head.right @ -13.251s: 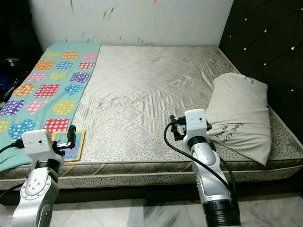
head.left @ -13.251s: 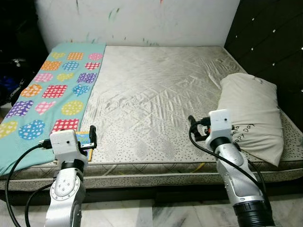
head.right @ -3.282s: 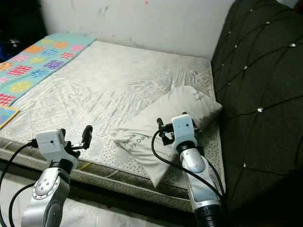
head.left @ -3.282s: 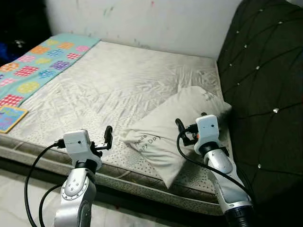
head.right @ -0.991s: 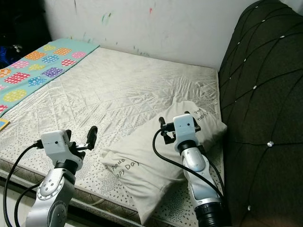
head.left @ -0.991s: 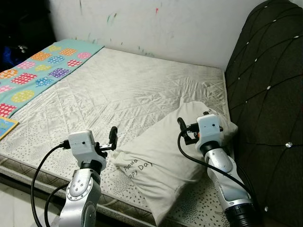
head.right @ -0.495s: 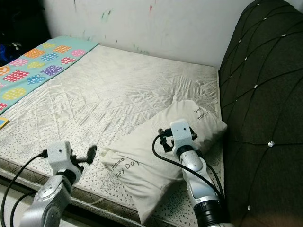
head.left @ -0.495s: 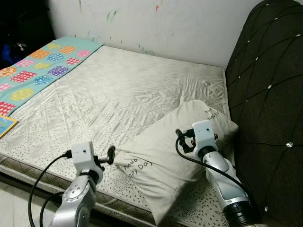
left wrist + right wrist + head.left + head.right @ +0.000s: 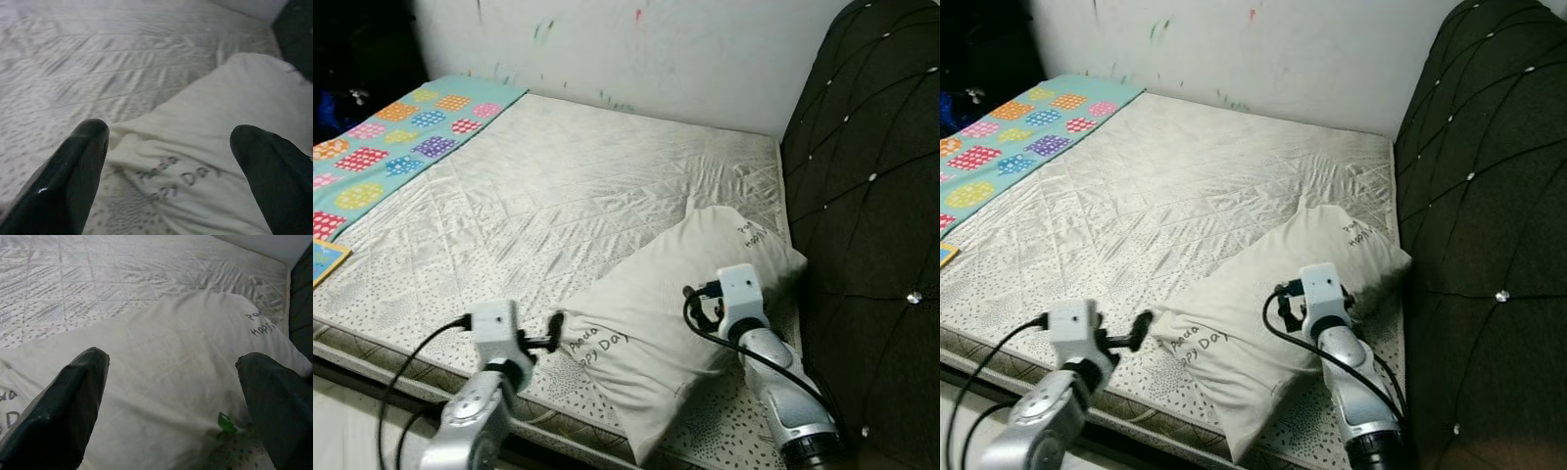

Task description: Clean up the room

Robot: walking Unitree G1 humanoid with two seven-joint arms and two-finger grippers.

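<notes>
1. Across the head views: a cream pillow (image 9: 675,323) lies on the quilted mattress (image 9: 558,196), near the black tufted headboard (image 9: 871,196). Its long axis runs diagonally from the mattress front edge up toward the headboard. Handwritten text marks both ends.
2. Head views, arms: left gripper (image 9: 553,333) sits just beside the pillow's near lettered corner. Right gripper (image 9: 1285,305) is over the pillow's headboard-side flank, held above the fabric, clear of it. A patterned teal blanket (image 9: 382,147) lies well apart on the far left of the bed, with a small book (image 9: 328,257) at its front edge.
3. Left wrist view: jaws wide apart, nothing between them. The pillow corner with its writing (image 9: 181,176) lies dead ahead and slightly below, centred in the gap.
4. Right wrist view: jaws wide apart, empty. Pillow body (image 9: 171,362) spans the whole gap ahead; a small green scrap (image 9: 225,423) sits near one finger.
5. Judgement: two-arm pickup setting up, one gripper per end of the long axis. Both are about equally near.
</notes>
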